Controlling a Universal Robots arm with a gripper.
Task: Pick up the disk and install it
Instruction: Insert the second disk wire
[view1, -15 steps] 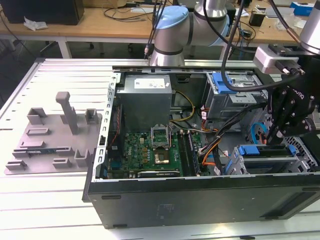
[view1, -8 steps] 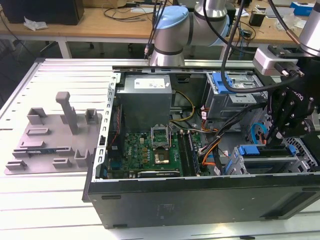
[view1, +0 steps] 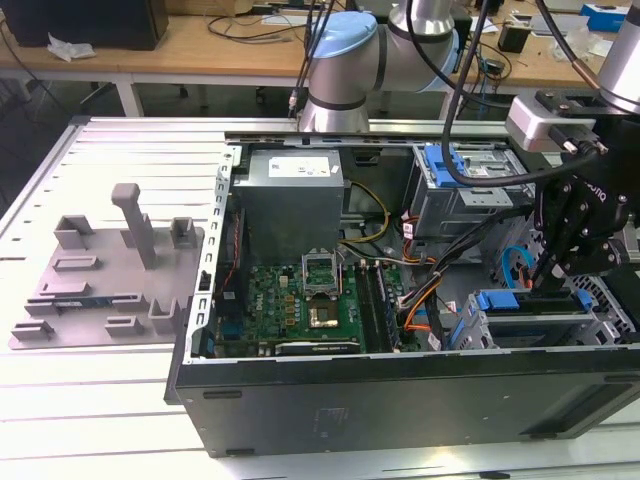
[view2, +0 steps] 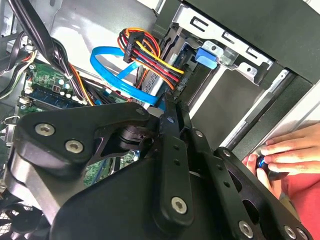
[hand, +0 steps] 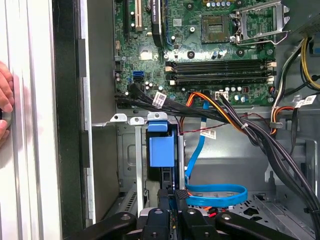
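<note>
— How was the gripper (hand: 172, 202) found?
— Its fingers were closed narrowly on the disk's rear edge.
— And the disk (hand: 162, 150)?
— It was seated upright in the drive cage (hand: 137, 150), beyond it the motherboard (hand: 200, 45).

A green motherboard (view1: 300, 300) is seen in the black computer case (view1: 400, 400). At three o'clock from it in the exterior view, a bright blue frame marks the disk (view1: 525, 300). A light blue cable (hand: 215, 192), orange-red-yellow wires (view2: 150, 50), a grey fixture plate (view1: 100, 280) and the black gripper (hand: 170, 200) are shown.
</note>
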